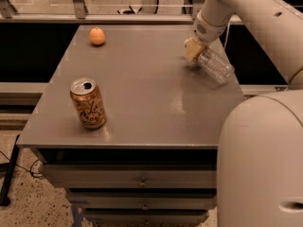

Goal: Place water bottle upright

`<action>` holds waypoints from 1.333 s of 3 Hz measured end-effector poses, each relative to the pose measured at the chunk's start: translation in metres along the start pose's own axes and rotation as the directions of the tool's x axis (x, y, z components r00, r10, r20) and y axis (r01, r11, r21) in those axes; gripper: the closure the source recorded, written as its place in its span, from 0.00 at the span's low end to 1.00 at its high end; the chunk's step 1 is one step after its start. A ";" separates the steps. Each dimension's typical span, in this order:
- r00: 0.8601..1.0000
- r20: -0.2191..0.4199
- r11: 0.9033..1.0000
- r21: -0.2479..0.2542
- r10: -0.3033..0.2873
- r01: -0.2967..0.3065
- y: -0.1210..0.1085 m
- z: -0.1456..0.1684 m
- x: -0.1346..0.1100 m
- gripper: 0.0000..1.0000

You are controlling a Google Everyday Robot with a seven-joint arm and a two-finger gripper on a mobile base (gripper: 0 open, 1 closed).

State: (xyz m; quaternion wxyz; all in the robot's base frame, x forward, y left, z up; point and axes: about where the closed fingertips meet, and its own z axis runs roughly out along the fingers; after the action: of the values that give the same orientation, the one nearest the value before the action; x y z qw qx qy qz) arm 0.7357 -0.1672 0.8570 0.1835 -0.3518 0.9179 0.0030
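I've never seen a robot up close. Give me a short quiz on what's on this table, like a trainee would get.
1. True or false: the orange-tan drink can stands upright on the grey table.
2. Choose one: the robot's pincer, near the table's far right side as pictured, is closest to: A. the can; B. the small round orange fruit; C. the clear ribbed plastic water bottle.
3. Short answer: is the bottle upright or tilted?

Key: 1. True. 2. C. 3. Tilted.
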 end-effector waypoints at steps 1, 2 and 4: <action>0.994 0.092 0.998 -0.026 -0.055 0.058 0.016 -0.023 -0.024 1.00; 0.973 0.207 0.992 -0.038 -0.107 0.117 0.030 -0.054 -0.044 1.00; 0.852 0.506 0.971 -0.102 -0.137 0.216 0.055 -0.110 -0.058 1.00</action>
State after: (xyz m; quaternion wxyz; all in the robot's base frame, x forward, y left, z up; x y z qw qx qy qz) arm 0.7027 -0.1035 0.9723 0.3843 -0.4354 0.8006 0.1475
